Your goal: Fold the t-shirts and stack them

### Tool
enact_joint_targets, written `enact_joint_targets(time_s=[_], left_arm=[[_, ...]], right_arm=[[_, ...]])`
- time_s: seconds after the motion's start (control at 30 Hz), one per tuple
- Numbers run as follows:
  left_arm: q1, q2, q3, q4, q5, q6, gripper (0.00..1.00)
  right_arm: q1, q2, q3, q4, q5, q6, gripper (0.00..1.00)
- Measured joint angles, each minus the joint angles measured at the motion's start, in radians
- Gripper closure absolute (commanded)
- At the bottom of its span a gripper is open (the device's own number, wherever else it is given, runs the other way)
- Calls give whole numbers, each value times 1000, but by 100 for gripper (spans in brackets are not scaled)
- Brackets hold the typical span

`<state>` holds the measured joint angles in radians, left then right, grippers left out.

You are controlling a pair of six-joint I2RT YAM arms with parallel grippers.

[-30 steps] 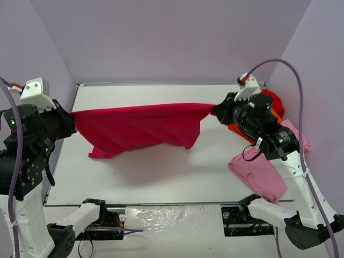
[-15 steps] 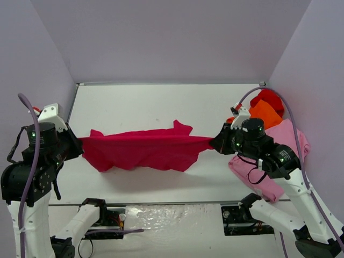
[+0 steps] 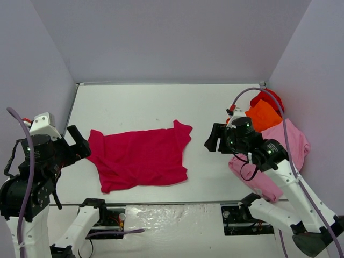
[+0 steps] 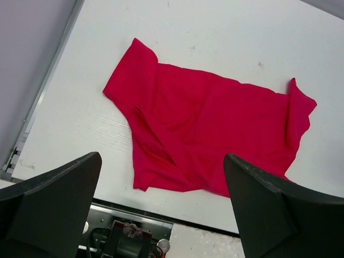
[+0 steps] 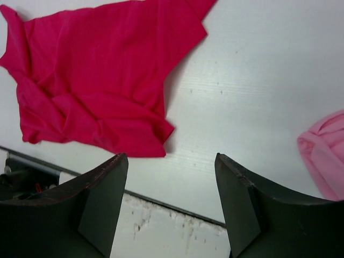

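Observation:
A raspberry-red t-shirt [image 3: 140,158] lies spread and slightly rumpled on the white table, left of centre, with nothing holding it. It also shows in the left wrist view [image 4: 209,131] and the right wrist view [image 5: 102,75]. My left gripper [image 3: 79,144] hovers open just off the shirt's left edge, its jaws wide apart and empty [image 4: 162,157]. My right gripper [image 3: 211,138] is open too, a short way off the shirt's right edge, nothing between its fingers [image 5: 171,156]. At the right lie an orange t-shirt [image 3: 263,115], a bright red one [image 3: 269,99] and a pale pink one [image 3: 287,145].
Lilac walls close the table in on the left, back and right. A metal rail [image 3: 72,107] runs along the left edge. The table's front edge [image 3: 161,203] lies just below the raspberry-red shirt. The pink shirt's corner [image 5: 325,156] shows in the right wrist view.
Both grippers opened and let go of the raspberry-red shirt, which had been stretched in the air between them. It now lies flat on the table, and both arms have come down lower.

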<state>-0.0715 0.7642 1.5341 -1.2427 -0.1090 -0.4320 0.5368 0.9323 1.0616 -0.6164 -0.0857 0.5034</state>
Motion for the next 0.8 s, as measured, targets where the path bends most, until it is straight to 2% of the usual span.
enact_joint_targets(time_s=[0.03,0.1,0.23,0.3,0.33,0.37,0.5,0.67,0.73,0.8], left_arm=[[0,6,-14,15,6,0,12],[0,20,-56,53,20,2,36],[0,75,-173,142,72,4,55],[0,126,-224,191,107,2,76],[0,152,-243,218,124,-1,92],[0,176,-259,248,138,-3,99],[-1,299,-328,367,174,-20,100],[-19,422,-354,471,190,-34,100],[-36,471,-354,526,193,-39,94],[-50,535,-352,578,202,-46,77]], right_arm=[[-1,42,1,31,10,0,42],[-6,147,0,109,12,-3,43],[-14,409,4,284,-14,-11,52],[-15,536,21,339,-32,-20,54],[-15,606,43,360,-39,-27,54],[-13,659,65,383,-46,-32,53],[5,816,194,438,-70,-59,52],[32,933,386,490,-110,-91,51],[41,969,442,502,-129,-102,50],[50,1011,490,512,-152,-112,50]])
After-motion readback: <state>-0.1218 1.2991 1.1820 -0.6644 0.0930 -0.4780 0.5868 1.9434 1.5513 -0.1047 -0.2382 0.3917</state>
